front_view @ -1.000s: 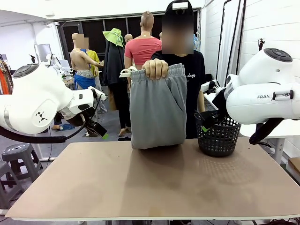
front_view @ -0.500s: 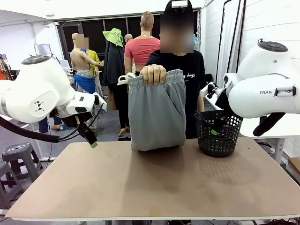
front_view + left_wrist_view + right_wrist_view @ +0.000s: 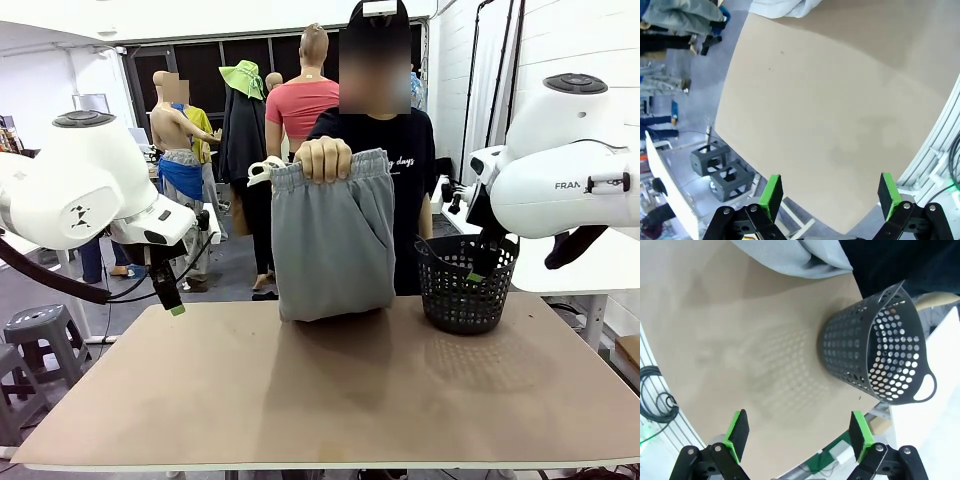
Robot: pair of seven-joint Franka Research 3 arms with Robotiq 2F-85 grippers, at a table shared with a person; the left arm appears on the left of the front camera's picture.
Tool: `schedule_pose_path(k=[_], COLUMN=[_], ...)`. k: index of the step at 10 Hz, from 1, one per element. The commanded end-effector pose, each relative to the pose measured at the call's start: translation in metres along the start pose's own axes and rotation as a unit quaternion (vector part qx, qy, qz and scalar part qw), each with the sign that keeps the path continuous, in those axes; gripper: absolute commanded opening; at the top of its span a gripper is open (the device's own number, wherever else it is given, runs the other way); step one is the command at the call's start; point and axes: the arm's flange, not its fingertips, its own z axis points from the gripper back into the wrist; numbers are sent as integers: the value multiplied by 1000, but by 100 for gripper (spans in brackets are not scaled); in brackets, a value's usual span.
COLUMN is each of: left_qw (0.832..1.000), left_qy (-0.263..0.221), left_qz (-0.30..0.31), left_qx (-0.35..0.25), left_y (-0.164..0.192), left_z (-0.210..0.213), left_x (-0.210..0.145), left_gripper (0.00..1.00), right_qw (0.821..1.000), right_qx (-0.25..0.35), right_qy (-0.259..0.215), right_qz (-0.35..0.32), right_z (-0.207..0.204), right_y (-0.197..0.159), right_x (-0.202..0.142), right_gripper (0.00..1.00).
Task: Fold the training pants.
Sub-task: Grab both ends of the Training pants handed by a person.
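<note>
The grey training pants [image 3: 333, 240] hang doubled from the person's hand [image 3: 326, 158] at the far edge of the table [image 3: 330, 400], not yet laid flat, while the left gripper [image 3: 830, 192] and right gripper [image 3: 797, 435] hover empty with fingers apart, so the folding looks barely begun.

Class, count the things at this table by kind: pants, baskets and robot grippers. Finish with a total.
pants: 1
basket: 1
grippers: 2 (left gripper, right gripper)
total: 4
</note>
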Motion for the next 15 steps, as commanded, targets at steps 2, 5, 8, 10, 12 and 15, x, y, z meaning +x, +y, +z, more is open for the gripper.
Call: schedule_pose_path(k=[2, 5, 8, 10, 12, 15], left_qw=[1000, 1000, 993, 991, 986, 976], left_qy=[-3, -1, 44, 9, -52, -86], left_qz=[21, 9, -107, -131, -157, -201], left_qx=[-6, -1, -10, -9, -5, -11], left_y=[-2, 0, 31, 49, 54, 64], left_z=[1, 0, -30, -49, -61, -71], left_x=[1, 0, 5, 3, 5, 15], left_gripper=[100, 100, 100, 100, 100, 100], right_qw=[1000, 1000, 997, 995, 989, 977], right_qx=[0, -2, 27, 27, 42, 74], right_qy=[-5, -3, -45, -71, -121, -168], right_qz=[-9, -2, 54, 67, 78, 111], right_z=[4, 4, -21, -42, -56, -72], right_y=[1, 0, -29, -46, -48, -51], right_x=[-1, 0, 5, 8, 6, 8], right_gripper=[100, 100, 100, 100, 100, 100])
